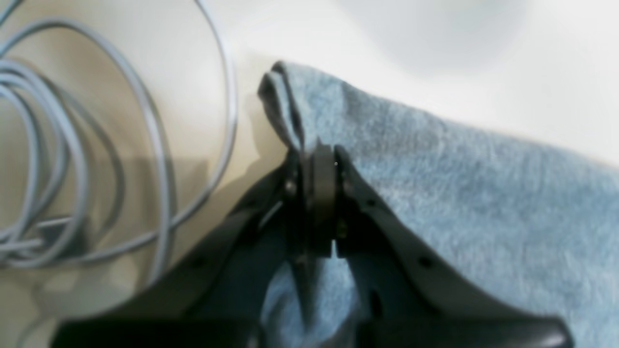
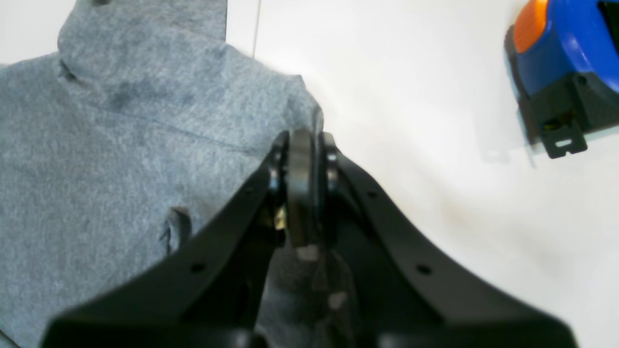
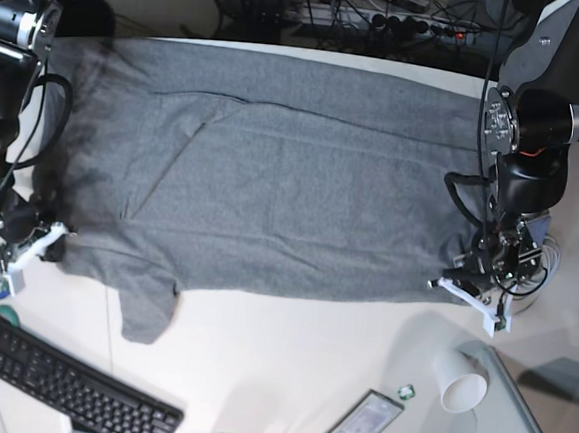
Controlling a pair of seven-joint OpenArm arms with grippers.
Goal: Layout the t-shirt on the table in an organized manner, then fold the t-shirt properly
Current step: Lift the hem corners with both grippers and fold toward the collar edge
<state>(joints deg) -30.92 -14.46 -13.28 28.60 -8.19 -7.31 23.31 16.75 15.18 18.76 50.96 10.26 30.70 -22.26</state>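
Hands — left hand (image 1: 319,159), right hand (image 2: 302,145) pinch t-shirt (image 3: 273,175) | base: cup (image 3: 460,380)

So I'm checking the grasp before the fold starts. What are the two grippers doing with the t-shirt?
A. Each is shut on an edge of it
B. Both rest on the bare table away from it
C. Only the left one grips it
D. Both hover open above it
A: the left gripper has its jaws closed with the t-shirt bunched between them, and the right gripper pinches the cloth's edge the same way.
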